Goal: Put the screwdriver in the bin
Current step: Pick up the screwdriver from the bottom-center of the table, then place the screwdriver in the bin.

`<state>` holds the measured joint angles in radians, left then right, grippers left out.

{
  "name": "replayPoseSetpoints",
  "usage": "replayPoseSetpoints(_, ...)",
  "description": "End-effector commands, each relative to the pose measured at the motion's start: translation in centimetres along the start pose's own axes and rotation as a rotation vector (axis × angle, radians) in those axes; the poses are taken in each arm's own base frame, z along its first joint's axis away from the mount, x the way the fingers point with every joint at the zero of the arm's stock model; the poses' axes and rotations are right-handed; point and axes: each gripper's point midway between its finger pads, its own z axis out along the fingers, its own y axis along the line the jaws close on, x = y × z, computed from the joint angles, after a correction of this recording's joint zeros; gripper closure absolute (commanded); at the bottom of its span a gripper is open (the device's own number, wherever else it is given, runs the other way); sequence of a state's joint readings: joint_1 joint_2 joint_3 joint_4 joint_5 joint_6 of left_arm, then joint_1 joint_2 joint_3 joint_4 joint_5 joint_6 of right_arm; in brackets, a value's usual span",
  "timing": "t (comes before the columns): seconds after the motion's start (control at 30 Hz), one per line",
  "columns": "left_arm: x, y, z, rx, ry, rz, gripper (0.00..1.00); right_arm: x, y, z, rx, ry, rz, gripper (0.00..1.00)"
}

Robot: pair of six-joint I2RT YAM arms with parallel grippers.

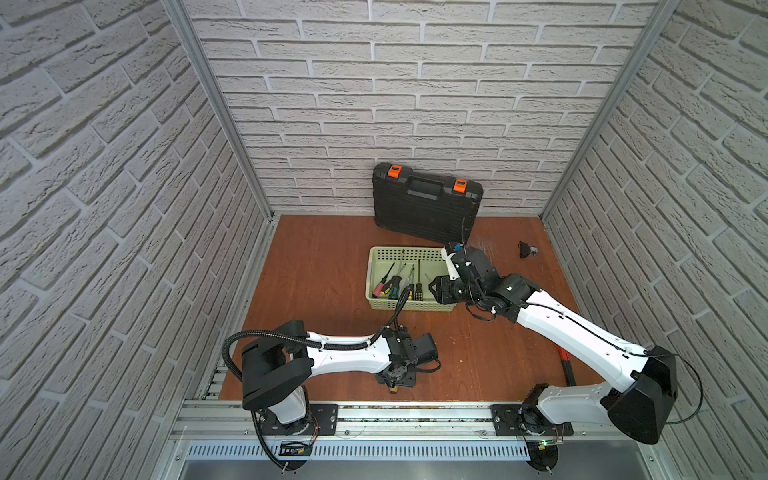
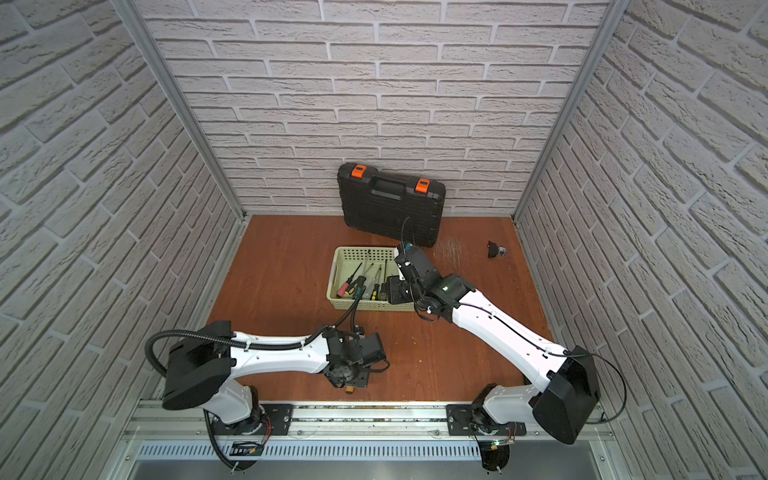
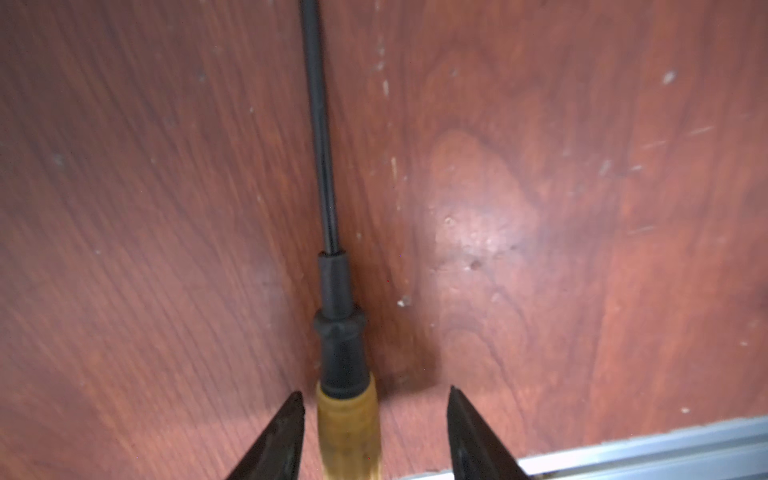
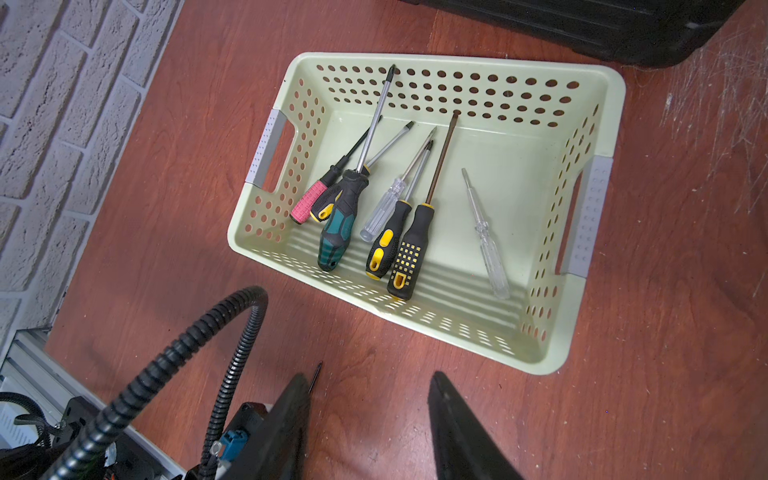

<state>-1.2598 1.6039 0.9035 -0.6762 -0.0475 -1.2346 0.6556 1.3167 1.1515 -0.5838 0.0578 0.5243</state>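
Left gripper [image 3: 375, 391] hanging half-open, straddling ungripped screwdriver [image 3: 340, 357] | bin [image 1: 424, 306] sitting at its 12 o'clock | right gripper [image 4: 368, 375] hovering open, empty

Layout, as seen in a top view. The table [image 1: 324, 270] fills the lower centre of the frame. The toolcase [image 1: 426, 205] stands at its rear, against the back wall. The bin [image 1: 405, 250] sits just below the toolcase, mid-table. The screwdriver [image 3: 347, 424] lies on the table by the near edge, lower left of the bin, its handle between my left jaws. Other screwdrivers [image 4: 338, 224] lie side by side in the bin. My right jaws overlap the bin's right end. A small object [image 1: 527, 249] lies right of the toolcase.
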Motion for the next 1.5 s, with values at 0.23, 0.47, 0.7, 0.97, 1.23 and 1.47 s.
replayPoseSetpoints(0.23, 0.3, 0.6, 1.3, 0.006, 0.018, -0.029, 0.55, -0.6, 0.6, 0.3, -0.024, -0.025, 0.019, 0.52)
replayPoseSetpoints(0.47, 0.2, 1.0, 2.0, -0.003, 0.030, -0.026, 0.77, -0.5, 0.4, 0.4, -0.025, -0.031, 0.031, 0.52)
replayPoseSetpoints(0.7, -1.2, 1.1, -0.5, -0.006, -0.008, 0.002, 0.90, -0.7, 0.9, 0.2, -0.039, -0.023, 0.015, 0.52)
replayPoseSetpoints(0.97, -4.2, 0.9, -9.5, 0.115, -0.077, 0.000, 0.93, -2.0, 1.1, -1.3, -0.030, -0.060, -0.020, 0.53)
replayPoseSetpoints(1.23, -15.1, 0.0, -15.0, 0.293, -0.136, 0.072, 0.91, -2.1, 1.4, -1.1, -0.058, -0.076, 0.016, 0.53)
replayPoseSetpoints(1.47, -22.2, 0.9, -12.4, 0.308, -0.110, 0.120, 0.91, -3.4, 1.9, -2.1, -0.055, -0.091, -0.020, 0.53)
